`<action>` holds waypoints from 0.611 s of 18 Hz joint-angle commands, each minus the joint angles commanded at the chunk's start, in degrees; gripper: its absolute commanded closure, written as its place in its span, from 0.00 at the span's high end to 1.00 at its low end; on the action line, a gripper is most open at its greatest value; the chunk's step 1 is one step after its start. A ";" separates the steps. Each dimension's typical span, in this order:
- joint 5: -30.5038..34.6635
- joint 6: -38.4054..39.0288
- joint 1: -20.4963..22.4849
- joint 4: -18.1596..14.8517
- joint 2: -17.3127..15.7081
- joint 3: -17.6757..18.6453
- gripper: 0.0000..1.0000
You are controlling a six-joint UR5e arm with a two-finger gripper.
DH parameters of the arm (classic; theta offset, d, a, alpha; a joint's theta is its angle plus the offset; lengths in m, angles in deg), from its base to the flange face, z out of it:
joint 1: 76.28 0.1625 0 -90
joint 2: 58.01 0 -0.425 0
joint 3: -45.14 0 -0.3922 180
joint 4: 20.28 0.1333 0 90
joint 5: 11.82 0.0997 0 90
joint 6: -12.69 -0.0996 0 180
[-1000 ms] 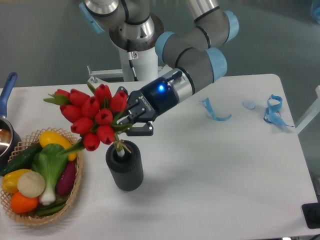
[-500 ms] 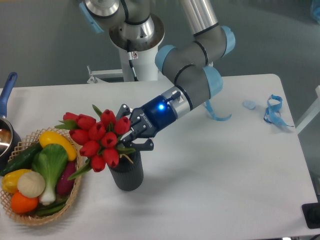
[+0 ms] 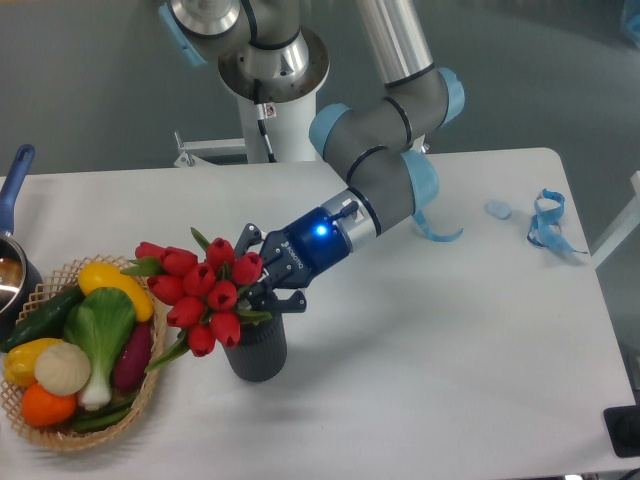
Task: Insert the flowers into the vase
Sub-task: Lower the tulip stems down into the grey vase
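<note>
The flowers [image 3: 203,291], a bunch of red tulips with green leaves, lean to the left over the vase's mouth, their stems going down into it. The vase [image 3: 256,351] is a dark grey ribbed cylinder standing on the white table, its mouth hidden by the bunch. My gripper [image 3: 262,292] sits just above the vase's right rim, its black fingers closed around the bunch's stems at the base of the blooms.
A woven wicker basket [image 3: 148,384] of vegetables stands just left of the vase, with tulip leaves hanging over its rim. A pot with a blue handle [image 3: 17,172] is at the left edge. Blue ribbon scraps [image 3: 545,222] lie at the far right.
My gripper has come down toward the vase, taking the flowers with it. The bunch has dropped from above the vase until its stems go into the mouth.
</note>
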 joint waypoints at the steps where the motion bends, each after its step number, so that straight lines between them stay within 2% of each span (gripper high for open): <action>1: 0.09 0.00 0.00 -0.09 0.00 0.00 0.20; 4: 2.63 -0.09 0.61 0.00 0.09 0.00 0.20; 7: 2.73 -0.09 1.05 0.00 0.18 -0.35 0.25; 8: 2.81 -0.09 1.31 0.00 0.18 -0.44 0.31; 9: 2.81 -0.17 1.32 0.09 0.18 -0.53 0.42; 11: 2.81 -0.09 1.49 0.09 0.09 -0.62 0.53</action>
